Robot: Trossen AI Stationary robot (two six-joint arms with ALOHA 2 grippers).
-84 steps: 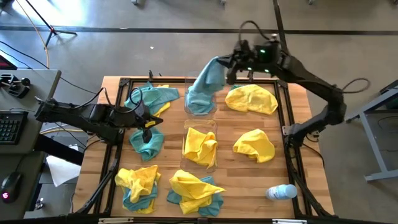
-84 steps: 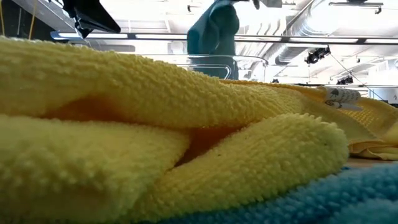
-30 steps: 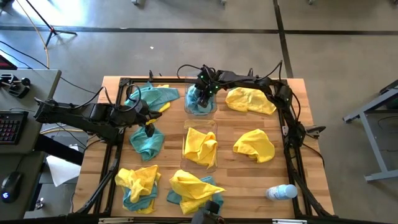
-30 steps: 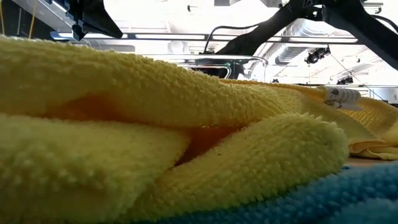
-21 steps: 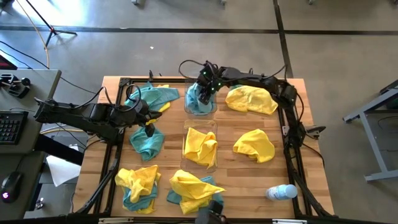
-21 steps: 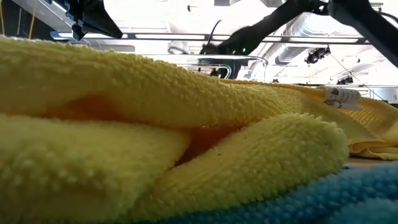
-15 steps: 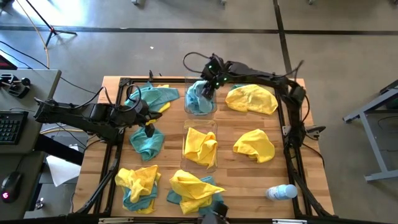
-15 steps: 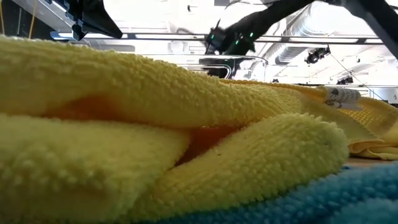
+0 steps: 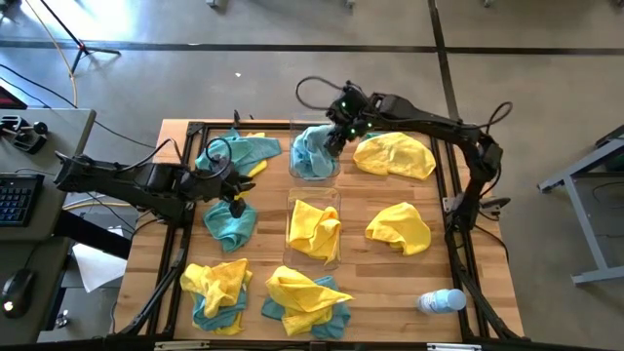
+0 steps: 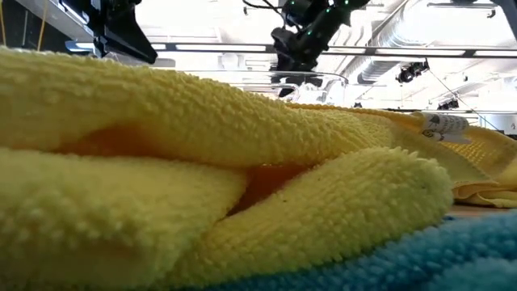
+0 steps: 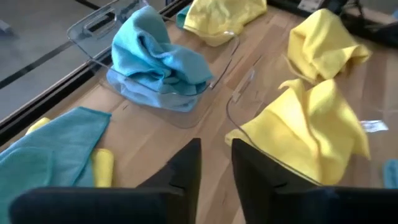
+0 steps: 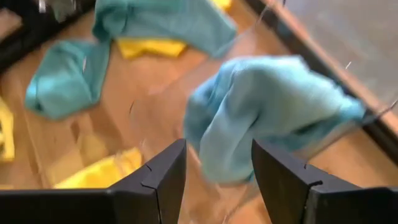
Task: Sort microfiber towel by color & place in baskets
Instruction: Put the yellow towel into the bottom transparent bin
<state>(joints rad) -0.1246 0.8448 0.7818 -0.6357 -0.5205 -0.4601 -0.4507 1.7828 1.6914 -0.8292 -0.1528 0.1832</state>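
On the left of the worktop [image 9: 390,283] the left gripper [image 9: 237,200] hovers where it was, over a teal towel [image 9: 230,221] lying flat; its fingers [image 11: 186,167] stand almost together with only a thin gap and nothing between them. Just beyond it lies a spread teal towel [image 9: 237,151] with a yellow one [image 9: 255,169] poking out from under its edge. Moving right, the far basket [image 9: 314,156] now holds the teal towel [image 11: 155,53] that the right arm carried high above it a few seconds ago; it sits bunched inside, touching the clear walls. The right gripper [image 9: 338,134] has since let go and lifted clear to the basket's right edge, its fingers [image 12: 163,174] spread apart and empty. I judge that one teal towel is thus sorted and the right arm is free for the next pick. The near basket [image 9: 314,229], in the middle of the worktop, holds a yellow towel [image 9: 313,226]. By my count from the high view there are two baskets, each with one towel. Loose yellow towels number five: the one by the spread teal, two at the right [image 9: 394,156] [image 9: 399,227], and two near the front [image 9: 216,281] [image 9: 300,290], each lying on a teal one. Loose teal towels number five. A plastic bottle [image 9: 441,301] lies at the front right.
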